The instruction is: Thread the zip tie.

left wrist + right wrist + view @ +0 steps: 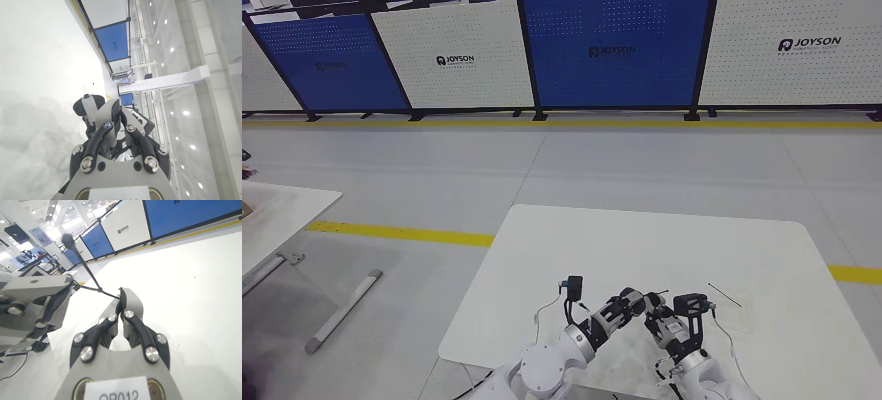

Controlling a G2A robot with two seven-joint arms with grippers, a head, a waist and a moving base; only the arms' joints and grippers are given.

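A second white table [282, 215] stands at the far left of the top view, apart from the white tabletop [642, 240] where the arms work. Behind both runs a row of blue and white panels [617, 50].

Over the middle of the tabletop the two arms meet, with their tips close together. The left end effector [632, 300] has its fingers [107, 111] pressed flat against each other. In the right wrist view a thin black strand runs straight into their tips, so it is pinching one end of the zip tie [100, 289].

The zip tie hangs in the air between the two arms, above the tabletop. From the left tips the strand runs to a small dark node. A short strand goes on from the node to the other arm. A third, longer strand rises from the node toward the right wrist camera and ends in a blurred dark lump. I cannot tell whether the node or the lump is the locking head.

The right end effector [120, 299] is also pressed together, pinching the short strand at its very tips.

Further right, a thin dark strip [725, 295] lies flat on the tabletop, apart from both arms.
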